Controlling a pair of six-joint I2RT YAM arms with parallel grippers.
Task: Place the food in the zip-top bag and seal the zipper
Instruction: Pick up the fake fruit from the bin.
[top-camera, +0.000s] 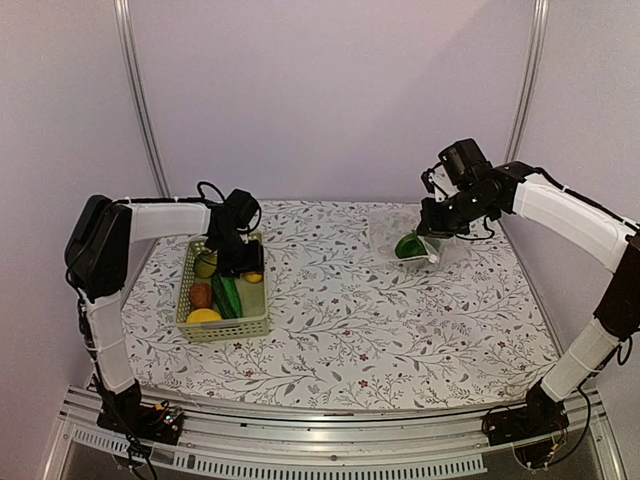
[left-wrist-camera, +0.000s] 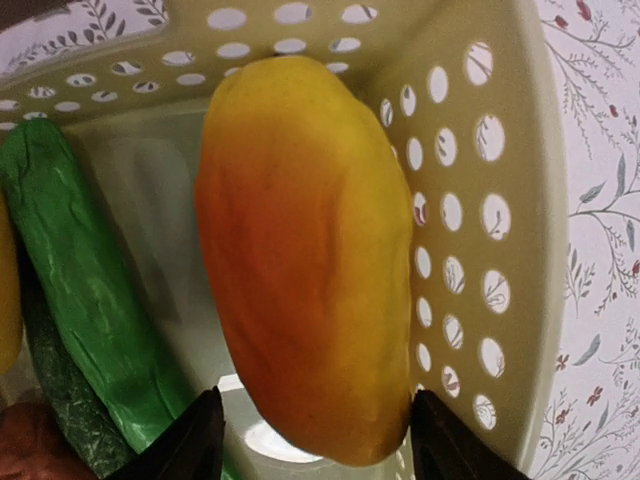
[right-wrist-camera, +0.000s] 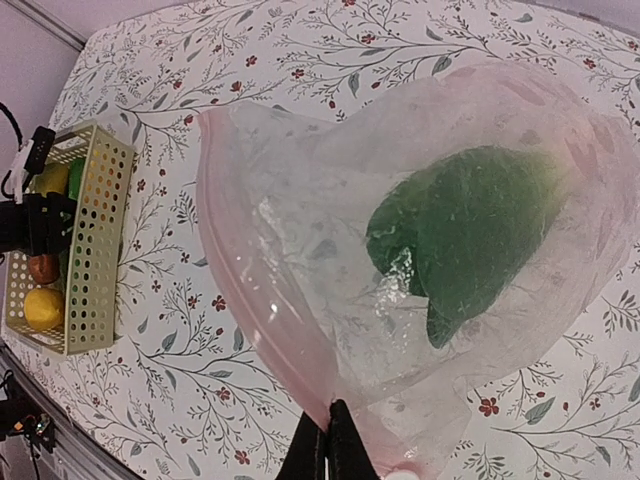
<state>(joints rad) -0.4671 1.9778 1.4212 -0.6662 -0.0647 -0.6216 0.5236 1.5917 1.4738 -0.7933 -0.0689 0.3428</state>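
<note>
Orange-yellow toy fruit (left-wrist-camera: 305, 260) fills the left wrist view. Its lower end lies between the left jaws, which are spread wide with a black fingertip (left-wrist-camera: 190, 450) on either side of it. I cannot tell whether the tips press the fruit or only flank it. The fruit is smooth and mango-shaped, redder on one flank, and it leans against the perforated wall of the pale green basket (left-wrist-camera: 470, 250). A long green cucumber (left-wrist-camera: 80, 290) lies beside it in the same basket. From above, the left arm reaches down into the far end of the basket, with a yellow lemon (top-camera: 203, 316) and a reddish-brown piece (top-camera: 201, 294) at the near end.

The right jaws are clenched tight on the rim of the zip-top bag (right-wrist-camera: 300, 250). They pinch it at the bottom of the right wrist view, where the zipper (right-wrist-camera: 210, 190) runs down to meet them. The zipper is a pale pink strip curving along the mouth edge. The bag is clear, glossy and crinkled, and it bulges around one dark green piece (right-wrist-camera: 460, 230) inside, lying beyond the jaws. In the overhead view the bag sits at the far right of the flowered bench (top-camera: 350, 330), well apart from the basket.
</note>
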